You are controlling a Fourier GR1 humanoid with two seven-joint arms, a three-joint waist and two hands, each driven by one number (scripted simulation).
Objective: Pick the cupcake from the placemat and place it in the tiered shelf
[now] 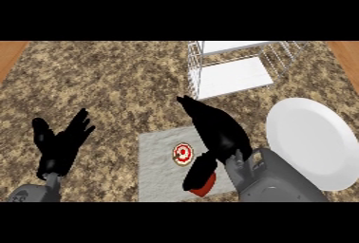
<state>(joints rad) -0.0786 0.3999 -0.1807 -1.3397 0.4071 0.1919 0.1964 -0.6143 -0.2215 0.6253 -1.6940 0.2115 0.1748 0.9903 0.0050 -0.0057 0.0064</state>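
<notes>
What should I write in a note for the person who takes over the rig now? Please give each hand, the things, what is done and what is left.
Left hand: open, fingers up, resting at the view's left, holds nothing.
Right hand: open, fingers straight, above the placemat's right side; holds nothing.
Cupcake: on the grey placemat, just left of the right hand, not gripped.
Something red shows under the right thumb; I cannot tell what it is.
Tiered shelf: at the far side of the counter, its white shelves bare where visible.
White plate: right of the placemat, not part of the job.
Done: nothing yet. Left: grasp the cupcake, carry it to the shelf, set it down.
</notes>
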